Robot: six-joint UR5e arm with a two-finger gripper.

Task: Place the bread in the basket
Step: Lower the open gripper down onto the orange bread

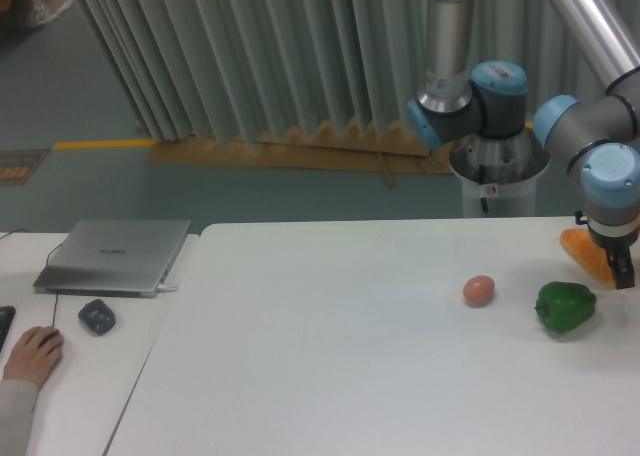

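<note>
The bread (580, 251) is a golden-orange loaf lying at the table's far right edge. Most of it shows; only its right part is behind the gripper. My gripper (622, 271) hangs right at the loaf, with one dark finger visible against its right side. The frame edge cuts off the other finger, so the state of the jaws is unclear. The basket is out of view.
A green pepper (565, 307) lies just in front of the bread, and a pinkish-brown egg (479, 290) lies to its left. The arm's base (498, 166) stands behind the table. On the left desk are a laptop (115, 256), a mouse (97, 316) and a person's hand (30, 354).
</note>
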